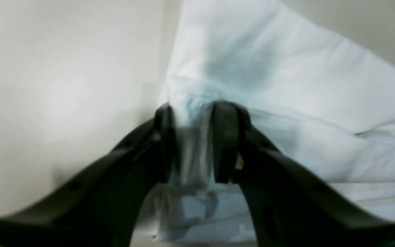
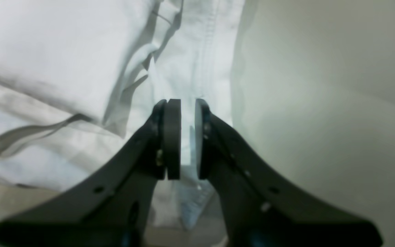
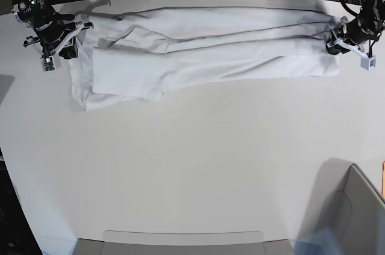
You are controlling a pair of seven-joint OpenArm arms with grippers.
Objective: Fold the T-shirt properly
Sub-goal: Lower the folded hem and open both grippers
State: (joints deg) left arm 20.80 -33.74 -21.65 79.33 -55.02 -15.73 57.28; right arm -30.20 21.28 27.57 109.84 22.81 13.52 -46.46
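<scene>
While the T-shirt (image 3: 204,50) lies folded lengthwise in a long band across the far part of the counter (image 3: 192,165), each end has a gripper at it. Left gripper (image 1: 192,144): jaws spread, fabric between them but slack. Right gripper (image 2: 187,137): jaws narrowly apart over the hem, grip unclear. Risk: a gripper lifting away could snag the cloth and pull the fold open.

Base view: high overhead, looking down on the whole bench (image 3: 198,165). Each wrist view: close behind its claw, facing along the fingers onto the T-shirt (image 3: 210,50). Left wrist covers the shirt's right end, right wrist its left end; both ends appear in the base view.
</scene>
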